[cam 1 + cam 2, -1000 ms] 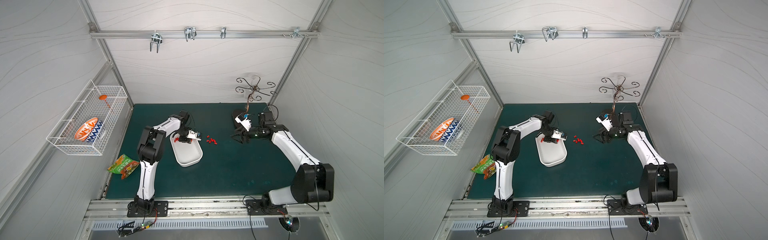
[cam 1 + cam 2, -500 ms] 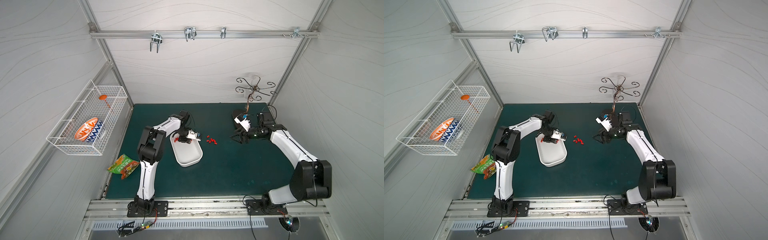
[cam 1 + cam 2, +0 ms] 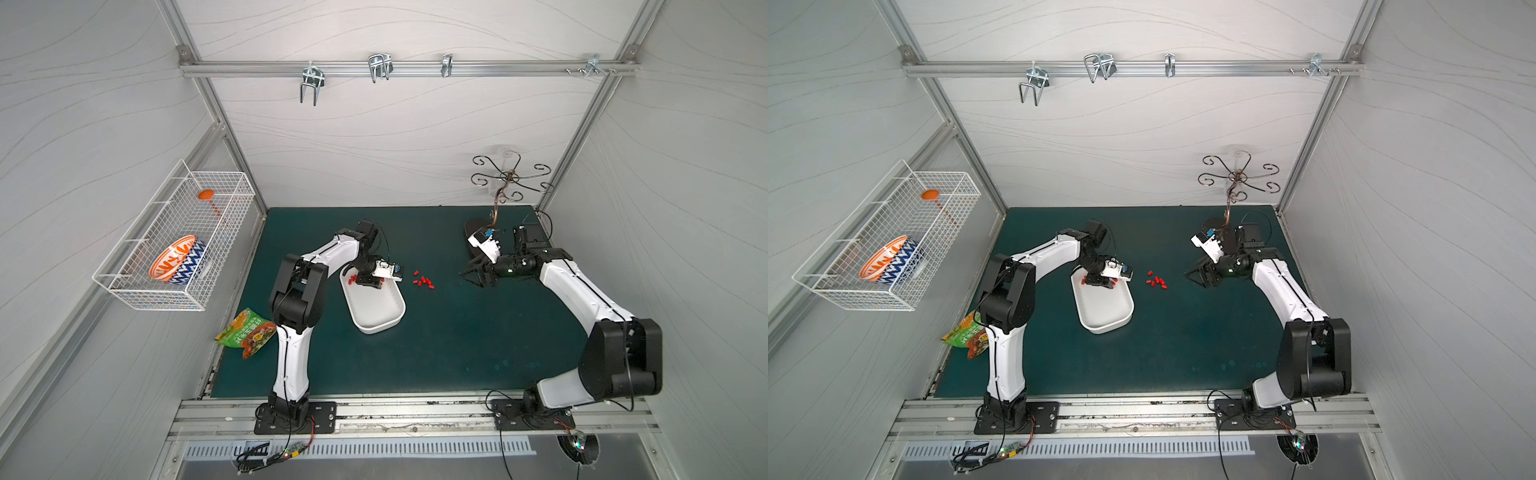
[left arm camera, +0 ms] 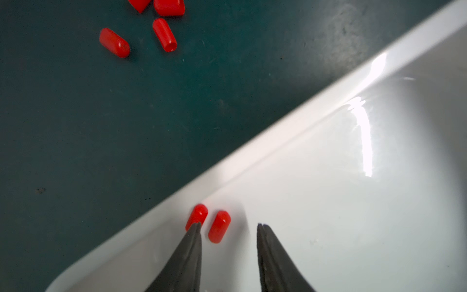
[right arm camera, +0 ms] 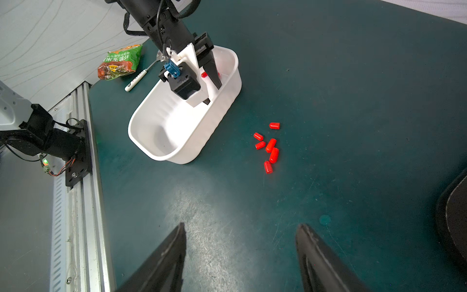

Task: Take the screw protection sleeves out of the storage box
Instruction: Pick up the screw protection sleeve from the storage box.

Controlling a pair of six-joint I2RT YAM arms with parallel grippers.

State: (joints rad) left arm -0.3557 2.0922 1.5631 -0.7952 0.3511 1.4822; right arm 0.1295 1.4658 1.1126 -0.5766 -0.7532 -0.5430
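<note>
Change: little; left gripper [image 4: 229, 224] stays low in the box [image 4: 278, 126], right elbow shifts slightly.
Left jaws: parted, gripping nothing; two sleeves [image 4: 219, 226] lie at their tips, by the box wall.
Right gripper [image 5: 241, 224]: spread wide, empty, above the mat [image 5: 353, 88].
Outside: six more sleeves [image 5: 271, 145] cluster on the mat near the box.

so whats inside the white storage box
Two red screw protection sleeves lie by the storage box wall, at the open left tool. A top view shows more sleeves beyond it; the tool covers the floor beneath.
</note>
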